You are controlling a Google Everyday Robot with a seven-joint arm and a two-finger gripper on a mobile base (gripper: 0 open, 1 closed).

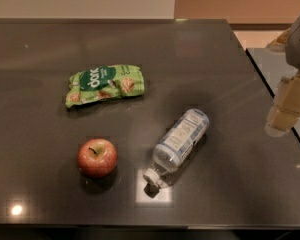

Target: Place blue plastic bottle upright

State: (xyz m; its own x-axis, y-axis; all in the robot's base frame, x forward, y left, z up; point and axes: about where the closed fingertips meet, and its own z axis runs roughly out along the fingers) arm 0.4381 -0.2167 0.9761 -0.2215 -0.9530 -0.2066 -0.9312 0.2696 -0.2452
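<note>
The blue plastic bottle point(179, 143) lies on its side on the dark table point(230, 194), right of centre. Its white cap point(151, 176) points toward the front left and its base toward the back right. It is clear with a pale blue tint and a white and light-blue label. My gripper point(285, 113) hangs at the right edge of the view, above the table's right edge. It is well to the right of the bottle and touches nothing.
A red apple point(97, 157) stands left of the bottle, near the cap. A green snack bag point(104, 84) lies behind the apple. The table's right edge point(275, 101) runs diagonally under the gripper, with a second, lighter grey surface point(277, 66) beyond it.
</note>
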